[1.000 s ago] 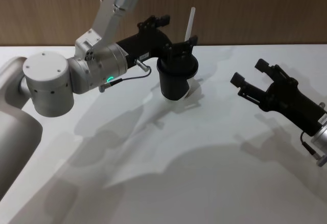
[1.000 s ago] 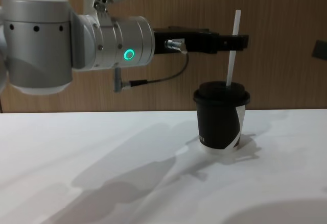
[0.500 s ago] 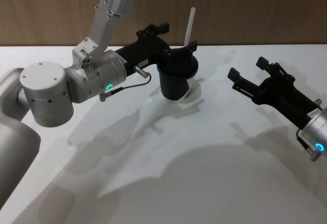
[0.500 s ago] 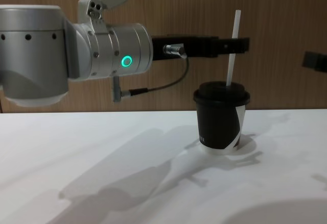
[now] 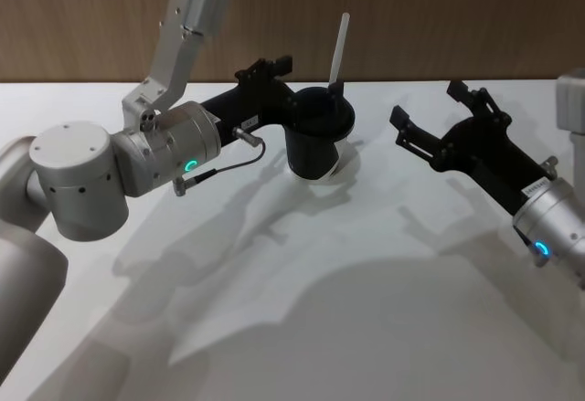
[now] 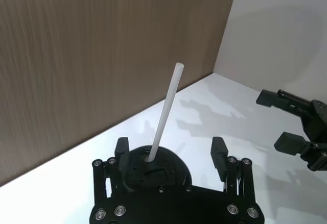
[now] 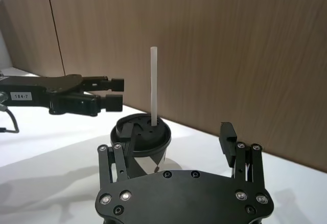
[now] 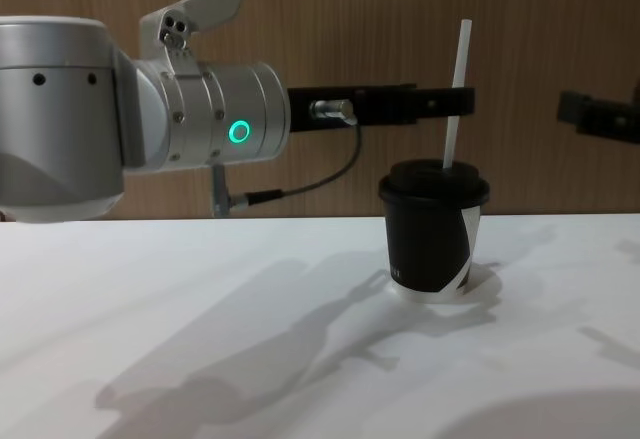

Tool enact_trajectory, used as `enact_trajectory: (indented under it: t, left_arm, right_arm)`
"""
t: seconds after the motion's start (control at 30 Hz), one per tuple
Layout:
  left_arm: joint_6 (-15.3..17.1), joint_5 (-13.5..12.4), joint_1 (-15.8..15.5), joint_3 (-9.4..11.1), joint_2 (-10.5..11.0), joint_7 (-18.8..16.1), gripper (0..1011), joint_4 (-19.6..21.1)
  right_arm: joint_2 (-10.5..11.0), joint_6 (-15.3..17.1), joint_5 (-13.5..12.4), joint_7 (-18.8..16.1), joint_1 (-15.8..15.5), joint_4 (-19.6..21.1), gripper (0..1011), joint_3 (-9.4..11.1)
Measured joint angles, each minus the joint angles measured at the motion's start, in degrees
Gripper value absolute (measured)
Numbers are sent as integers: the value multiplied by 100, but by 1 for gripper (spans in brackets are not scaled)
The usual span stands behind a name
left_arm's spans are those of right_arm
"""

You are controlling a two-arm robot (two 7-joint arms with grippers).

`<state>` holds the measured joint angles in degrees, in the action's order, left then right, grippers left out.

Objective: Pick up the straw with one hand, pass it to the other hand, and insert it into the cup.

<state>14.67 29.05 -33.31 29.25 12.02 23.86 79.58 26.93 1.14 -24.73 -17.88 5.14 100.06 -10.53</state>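
Left gripper (image 5: 315, 100) hovers level to the left of the cup (image 5: 317, 143), fingers spread with nothing between them, the straw (image 5: 339, 47) free beyond the fingertips. Straw stands nearly upright through the cup's lid on the white table (image 5: 366, 282). Right gripper (image 5: 430, 120) hangs well apart, open and empty.

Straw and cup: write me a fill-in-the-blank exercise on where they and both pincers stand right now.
1. The white straw stands in the lid of the black ____.
2. The left pincer is ____, its fingers stopping short of the straw without gripping it.
3. The right pincer hovers apart from the cup, holding ____.
4. The cup stands ____ on the white table.

Missing words: cup; open; nothing; upright
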Motion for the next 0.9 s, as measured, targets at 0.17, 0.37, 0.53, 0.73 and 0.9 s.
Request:
enact_trajectory:
  t: [0.17, 0.37, 0.53, 0.73, 0.9]
  left_arm:
    - [130, 70, 69, -25, 23, -114, 1003, 62]
    - [192, 88, 102, -21, 52, -211, 1003, 110]
    - [219, 91, 114, -8, 70, -266, 1002, 136]
    - [242, 94, 126, 5, 87, -311, 1003, 156]
    - [256, 95, 132, 11, 97, -335, 1003, 166]
  right_arm:
    - [-41, -178, 194, 9, 111, -90, 1001, -93]
    - [-73, -296, 306, -11, 187, -159, 1001, -151]
    - [-94, -370, 372, -37, 235, -203, 1001, -187]
    - [-108, -416, 416, -64, 267, -235, 1001, -209]
    - [-116, -453, 445, -75, 287, -255, 1001, -222]
